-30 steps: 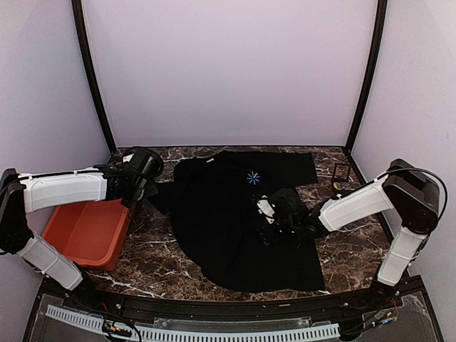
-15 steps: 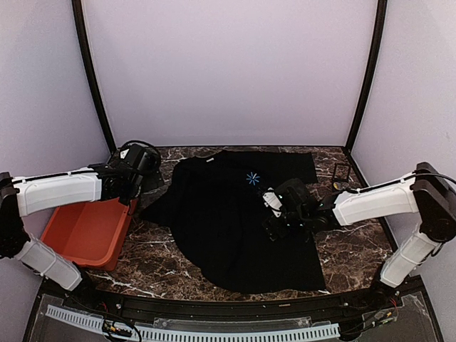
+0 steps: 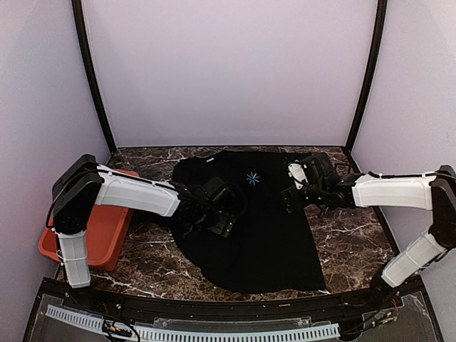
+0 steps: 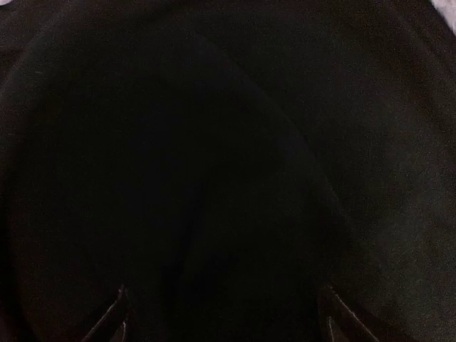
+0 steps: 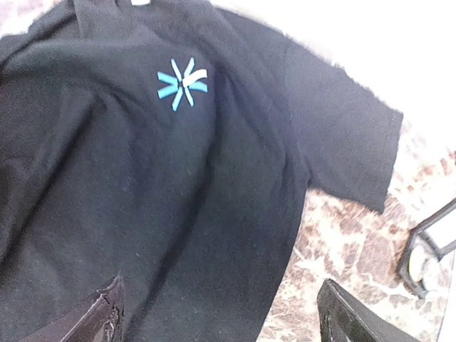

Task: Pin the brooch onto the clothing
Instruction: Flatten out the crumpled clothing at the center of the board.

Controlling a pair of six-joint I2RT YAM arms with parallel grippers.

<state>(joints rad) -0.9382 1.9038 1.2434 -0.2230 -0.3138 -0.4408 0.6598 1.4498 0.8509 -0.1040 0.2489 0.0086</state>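
Marble table (image 3: pixel 349 235) — black T-shirt (image 3: pixel 263 235), starburst print (image 5: pixel 182 83)

Orange bin (image 3: pixel 107 235) left on marble table (image 3: pixel 349 242) — at right, perhaps a black frame (image 5: pixel 427 260)

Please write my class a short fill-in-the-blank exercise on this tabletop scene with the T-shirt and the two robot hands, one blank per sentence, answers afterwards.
1. The T-shirt spread on the marble table is ____ in colour.
2. The starburst print on its chest is mostly ____.
3. The left hand and the right hand are both ____, with nothing held between their fingers.
4. The orange bin stands on the robot's ____ side.
Missing words: black; blue; open; left.
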